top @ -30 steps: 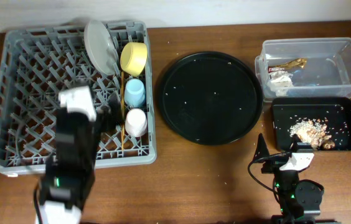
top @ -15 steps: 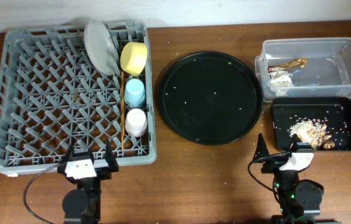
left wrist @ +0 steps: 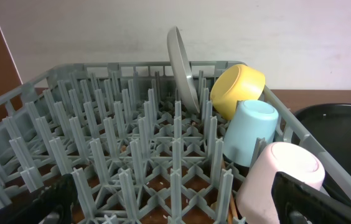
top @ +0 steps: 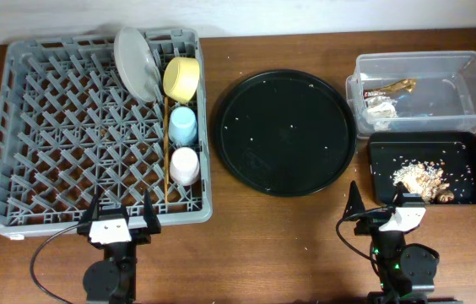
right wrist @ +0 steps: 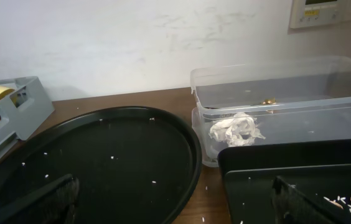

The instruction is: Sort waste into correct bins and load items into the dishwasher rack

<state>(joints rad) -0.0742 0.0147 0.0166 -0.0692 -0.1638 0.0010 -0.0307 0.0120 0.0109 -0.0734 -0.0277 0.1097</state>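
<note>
From overhead, your left gripper (top: 122,218) sits just in front of the dishwasher rack (top: 52,127), fingers spread and empty. Your right gripper (top: 379,205), near the black rectangular tray (top: 466,148), is likewise spread on nothing. The wrapper (top: 392,86) and tissue (top: 380,105) lie in the clear tub (top: 474,76), the food scraps (top: 424,179) in the black rectangular tray, and the chopsticks (top: 166,160) along the rack's right side.

In your left wrist view, the plate (left wrist: 182,68) stands on edge among the pegs, with the yellow bowl (left wrist: 238,90), blue cup (left wrist: 250,134) and pinkish-white cup (left wrist: 281,180) in a row beside it. They look stiff, smooth and probably slippery, so grip a rim.

In your right wrist view, the round black tray (right wrist: 101,162) carries only specks, probably too fine to pinch. The tissue looks soft and light, so nip a fold.
</note>
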